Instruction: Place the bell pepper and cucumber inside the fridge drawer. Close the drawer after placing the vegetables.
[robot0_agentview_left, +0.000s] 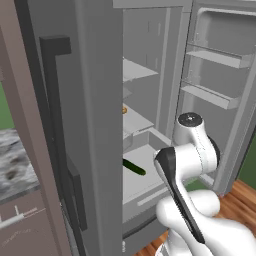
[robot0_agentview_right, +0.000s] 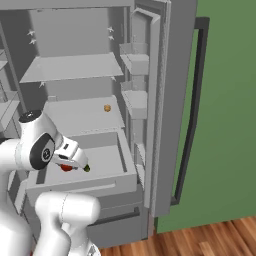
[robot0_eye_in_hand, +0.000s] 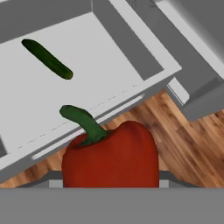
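Over the front edge of the pulled-out fridge drawer (robot0_eye_in_hand: 131, 48) I have the hand (robot0_agentview_right: 75, 164) grasping the bell pepper (robot0_eye_in_hand: 111, 157), which sits close up in the hand view, stem up, above the drawer's bar handle and the wooden floor (robot0_eye_in_hand: 183, 140). Inside, the cucumber (robot0_eye_in_hand: 47, 59) already lies on the drawer's pale floor toward the back, so by my reckoning I am on the second vegetable. Next I need to carry the pepper forward past the rim, lower it clear of the cucumber, let go, then push the drawer shut.
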